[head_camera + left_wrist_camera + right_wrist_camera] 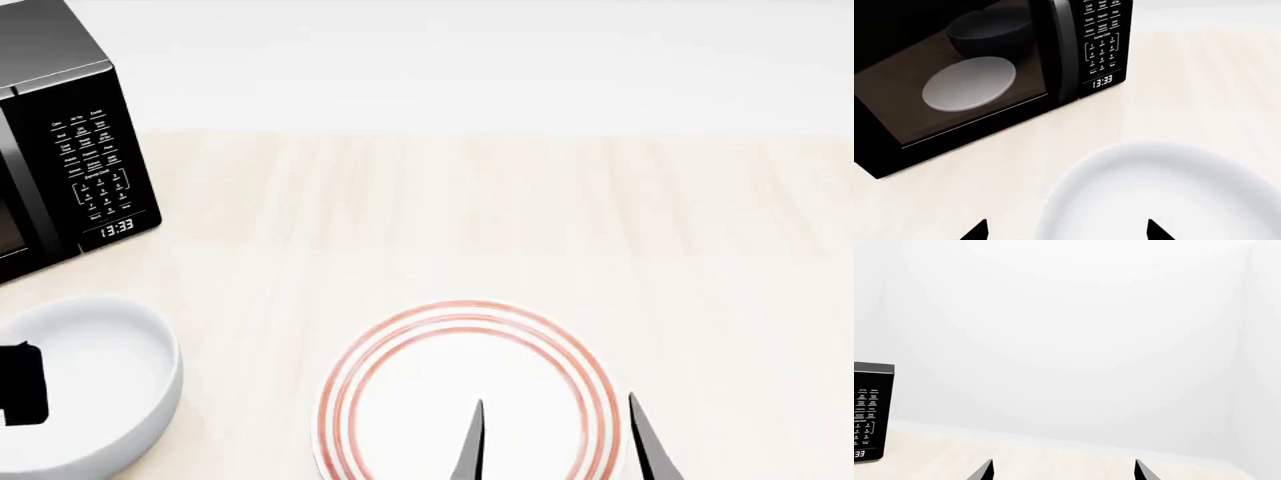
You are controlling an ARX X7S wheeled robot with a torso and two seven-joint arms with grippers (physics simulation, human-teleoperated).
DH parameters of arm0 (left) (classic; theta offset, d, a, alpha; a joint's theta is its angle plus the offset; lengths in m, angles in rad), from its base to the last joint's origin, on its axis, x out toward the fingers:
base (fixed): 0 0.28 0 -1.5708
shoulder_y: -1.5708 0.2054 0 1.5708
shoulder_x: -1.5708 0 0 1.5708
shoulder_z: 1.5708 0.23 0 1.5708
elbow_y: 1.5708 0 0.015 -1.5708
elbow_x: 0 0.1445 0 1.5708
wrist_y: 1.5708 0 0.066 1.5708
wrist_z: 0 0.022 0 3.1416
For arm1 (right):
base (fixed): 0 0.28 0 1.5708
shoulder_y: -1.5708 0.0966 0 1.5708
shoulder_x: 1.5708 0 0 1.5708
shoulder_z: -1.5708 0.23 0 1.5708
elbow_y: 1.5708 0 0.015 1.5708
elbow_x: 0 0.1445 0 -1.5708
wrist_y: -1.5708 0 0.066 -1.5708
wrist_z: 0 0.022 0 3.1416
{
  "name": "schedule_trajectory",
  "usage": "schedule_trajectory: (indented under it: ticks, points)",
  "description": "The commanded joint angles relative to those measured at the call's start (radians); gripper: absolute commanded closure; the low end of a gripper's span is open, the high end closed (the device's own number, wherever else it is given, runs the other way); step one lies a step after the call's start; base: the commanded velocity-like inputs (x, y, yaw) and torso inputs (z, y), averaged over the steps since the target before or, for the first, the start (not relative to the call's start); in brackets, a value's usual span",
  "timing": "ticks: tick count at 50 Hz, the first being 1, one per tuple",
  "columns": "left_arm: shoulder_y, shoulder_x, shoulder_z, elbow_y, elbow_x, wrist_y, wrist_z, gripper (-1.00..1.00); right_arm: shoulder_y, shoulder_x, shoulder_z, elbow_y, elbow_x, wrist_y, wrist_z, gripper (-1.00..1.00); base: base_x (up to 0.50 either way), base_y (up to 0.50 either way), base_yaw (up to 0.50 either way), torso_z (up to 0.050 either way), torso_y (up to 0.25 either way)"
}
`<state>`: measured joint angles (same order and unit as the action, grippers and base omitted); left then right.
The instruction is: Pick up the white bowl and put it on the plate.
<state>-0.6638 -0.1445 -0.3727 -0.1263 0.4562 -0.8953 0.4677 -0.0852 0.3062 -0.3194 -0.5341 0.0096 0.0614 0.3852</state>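
The white bowl (83, 385) sits on the pale wooden table at the near left, in front of the microwave. It also fills the near part of the left wrist view (1167, 195). My left gripper (1067, 232) is open, one fingertip outside the bowl's rim and one over its inside. In the head view only a black part of it (20, 385) shows at the bowl's left edge. The plate (467, 395), white with thin red rings, lies at the near middle. My right gripper (558, 445) is open and empty, over the plate's right part.
A black microwave (60, 150) stands at the far left with its keypad showing 13:33. Through its window (954, 75) I see a pale dish and a dark bowl. A white wall runs behind the table.
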Motion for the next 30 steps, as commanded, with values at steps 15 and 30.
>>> schedule_trajectory:
  ticks: [15, 30]
  points:
    - [0.025, 0.030, -0.032, -0.020, -0.026, 0.009, -0.020, -1.00, 0.003, -0.012, 0.010, 0.004, -0.019, 0.000, -0.015, -1.00, 0.00, 0.00, 0.00, 0.000, 0.000]
    - [0.022, 0.022, -0.040, -0.072, -0.054, 0.038, -0.059, -1.00, 0.005, -0.008, 0.005, 0.008, -0.016, -0.002, -0.010, -1.00, 0.00, 0.00, 0.00, 0.000, 0.000]
